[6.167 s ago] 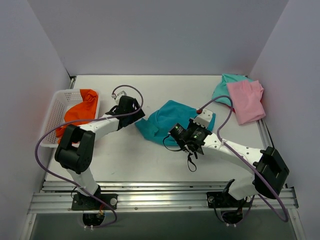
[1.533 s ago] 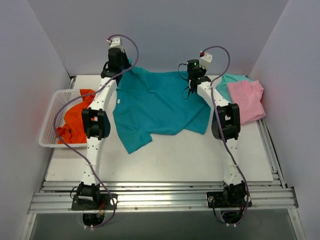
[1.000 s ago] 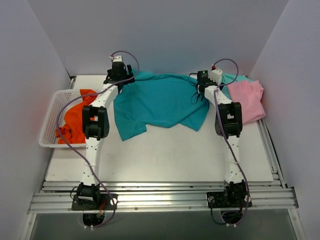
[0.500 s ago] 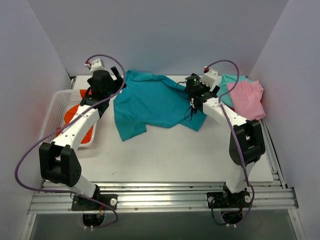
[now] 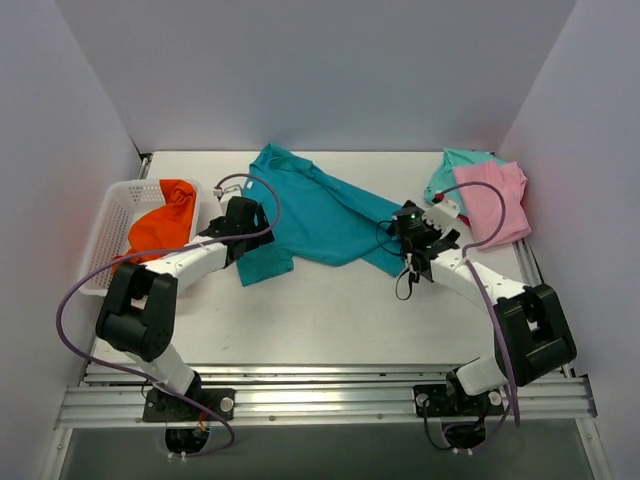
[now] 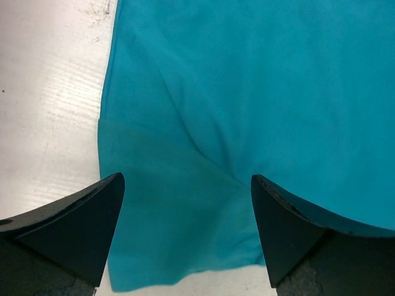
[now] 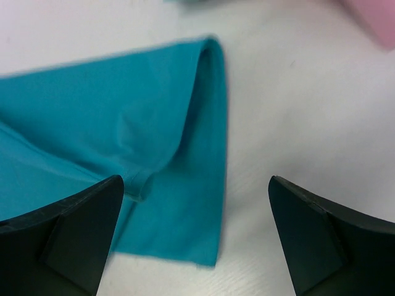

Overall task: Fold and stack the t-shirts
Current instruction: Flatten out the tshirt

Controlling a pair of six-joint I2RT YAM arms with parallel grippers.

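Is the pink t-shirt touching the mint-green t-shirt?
Touching. The top view shows the pink t-shirt lying partly over the mint-green t-shirt.

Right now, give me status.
Left pincer open, right pincer open, both empty. Teal shirt spread, unfolded. Basket, pink shirt off to the sides.

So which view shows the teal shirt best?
Top external. It is the only view that takes in the whole teal shirt, laid out on the table. The left wrist view shows just a wrinkled patch and one edge of it. The right wrist view shows only a folded-over corner, slightly blurred.
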